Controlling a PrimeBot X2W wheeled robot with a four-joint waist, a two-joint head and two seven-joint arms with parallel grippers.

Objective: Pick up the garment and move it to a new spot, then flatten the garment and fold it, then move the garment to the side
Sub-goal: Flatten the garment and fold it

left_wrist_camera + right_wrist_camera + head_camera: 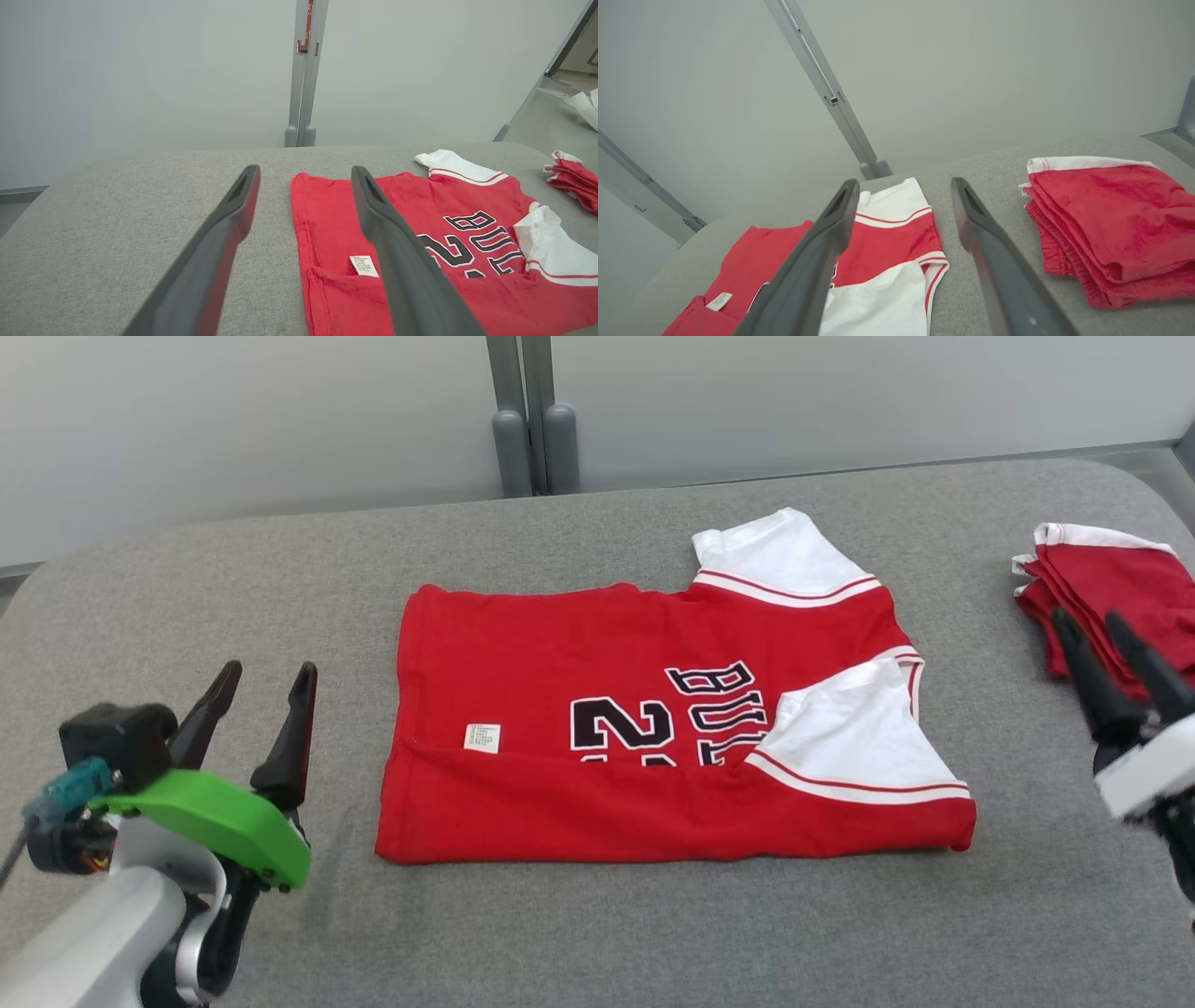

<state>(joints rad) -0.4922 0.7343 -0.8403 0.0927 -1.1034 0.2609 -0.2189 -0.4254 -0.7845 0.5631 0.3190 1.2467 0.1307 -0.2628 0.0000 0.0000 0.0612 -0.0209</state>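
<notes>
Left claw (270, 667): fingers (291, 728) spread wide, nothing between them, holding nothing. It sits off the hem end of the shirt (560, 644), clear of the cloth, above the bench (653, 933). In the left wrist view one finger is over bare bench and the other crosses in front of the shirt's hem end.

Right claw (1086, 616): also wide open, empty. It's off the shirt's collar end, between the shirt and a folded red pile (1120, 574) with white trim. In the head view its fingers overlap that pile's near edge; can't tell if they touch.

Shirt: flat on the bench, lying sideways, hem toward the left claw, sleeves toward the right claw. The near long edge is folded up over the body. The fold line cuts across the black lettering (714, 695) and number, so only part of them reads. A small white label (482, 737) sits just above that fold, toward the hem end. The near sleeve (854, 737), white with a red stripe, is folded in onto the red body and covers the end of the lettering. The far sleeve (775, 555) sticks out past the shirt's far edge.

The red pile is well apart from the shirt, no contact. Beyond the shirt's far edge are a pale wall (233, 420) and a grey post (532, 420).
</notes>
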